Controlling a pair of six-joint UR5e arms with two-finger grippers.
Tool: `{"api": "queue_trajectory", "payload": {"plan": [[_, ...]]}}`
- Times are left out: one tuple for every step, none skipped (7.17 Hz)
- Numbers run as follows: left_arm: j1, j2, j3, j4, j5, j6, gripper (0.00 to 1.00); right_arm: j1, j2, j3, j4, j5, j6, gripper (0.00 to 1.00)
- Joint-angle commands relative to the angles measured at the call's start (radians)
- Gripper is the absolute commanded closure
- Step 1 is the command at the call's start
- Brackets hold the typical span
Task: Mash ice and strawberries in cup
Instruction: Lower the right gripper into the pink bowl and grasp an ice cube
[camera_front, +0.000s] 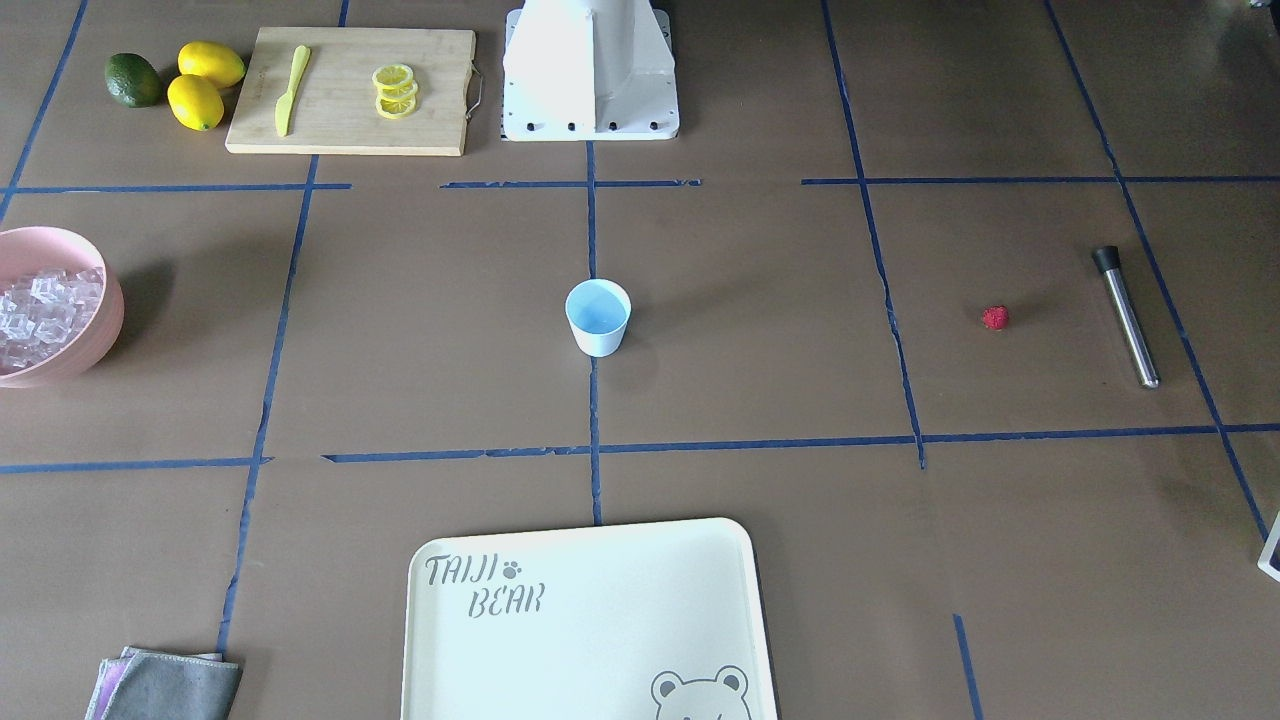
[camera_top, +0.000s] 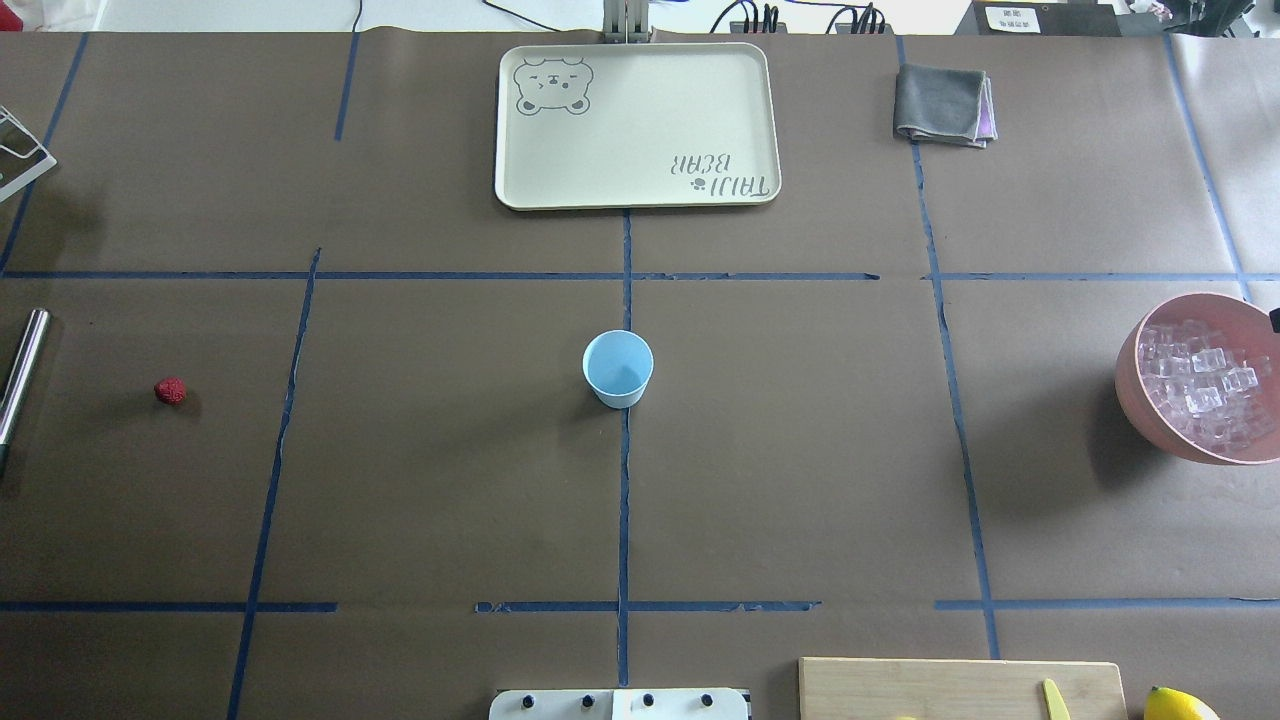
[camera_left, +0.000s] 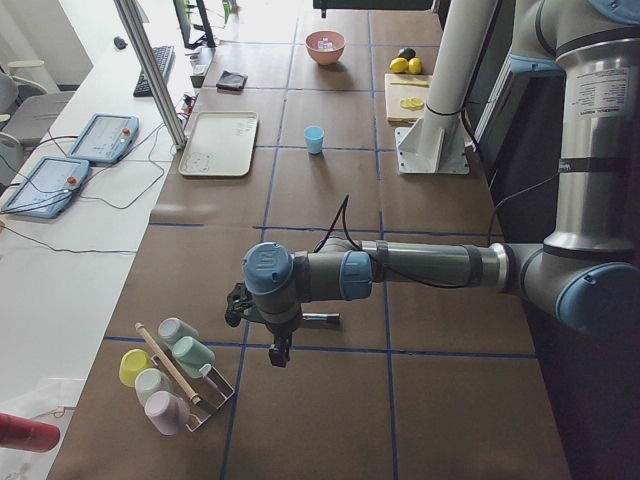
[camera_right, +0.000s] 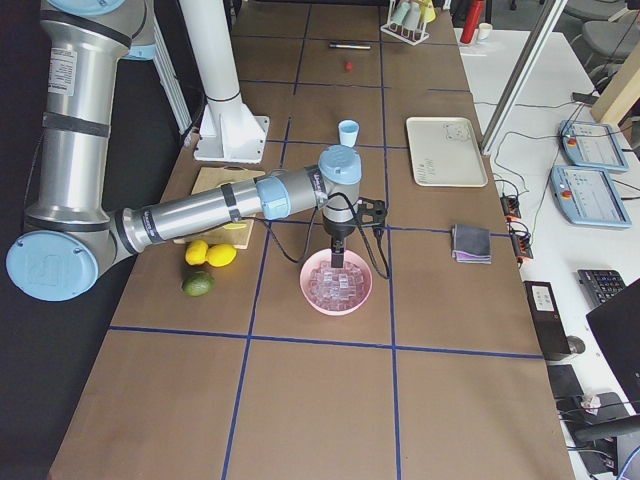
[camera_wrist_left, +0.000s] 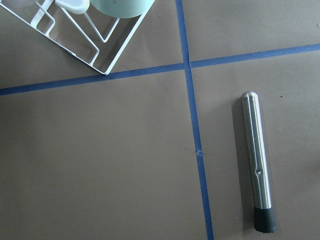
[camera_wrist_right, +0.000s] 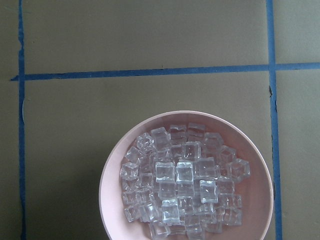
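Note:
The light blue cup stands upright at the table's middle (camera_top: 618, 368). It looks empty. One red strawberry (camera_front: 995, 318) lies alone on the robot's left side (camera_top: 170, 390). Clear ice cubes (camera_wrist_right: 182, 182) fill the pink bowl (camera_wrist_right: 112, 170) on the robot's right side (camera_top: 1135, 385). My left gripper (camera_left: 277, 352) hangs over the table near a steel muddler (camera_wrist_left: 257, 165). My right gripper (camera_right: 338, 262) hangs just above the ice bowl. Neither wrist view shows fingers, so I cannot tell whether either gripper is open or shut.
A cream tray (camera_top: 640, 190) lies at the far edge, beside a grey cloth (camera_top: 940, 105). A cutting board (camera_front: 350, 130) holds lemon slices (camera_front: 395, 90) and a yellow knife (camera_front: 292, 88); two lemons (camera_front: 200, 85) and a green fruit (camera_front: 133, 80) sit beside it. A cup rack (camera_left: 175, 385) stands at the left end.

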Motion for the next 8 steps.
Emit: {"api": "queue_trajectory", "payload": {"plan": [[0.001,-0.002,-0.001,0.000,0.000,0.000,0.00,-0.049,-0.018,-0.008,0.020,-0.006,0.009,0.10],[0.001,-0.002,-0.001,0.000,0.000,0.000,0.00,-0.075,-0.015,-0.026,0.020,-0.009,0.011,0.22],[0.001,-0.002,-0.001,-0.002,0.000,0.000,0.00,-0.093,-0.012,-0.052,0.022,-0.012,0.011,0.32],[0.001,-0.003,-0.001,0.000,0.000,-0.002,0.00,-0.110,-0.008,-0.072,0.022,-0.014,0.011,0.32],[0.001,-0.005,-0.001,-0.002,0.000,-0.002,0.00,-0.128,-0.008,-0.087,0.022,-0.018,0.010,0.32],[0.001,-0.005,-0.001,-0.002,0.000,-0.002,0.00,-0.145,-0.008,-0.090,0.022,-0.034,0.009,0.32],[0.001,-0.005,-0.003,-0.002,0.000,-0.002,0.00,-0.168,-0.003,-0.092,0.022,-0.052,0.011,0.32],[0.001,-0.006,-0.003,-0.002,0.000,-0.002,0.00,-0.176,0.000,-0.094,0.022,-0.055,0.010,0.32]]}}
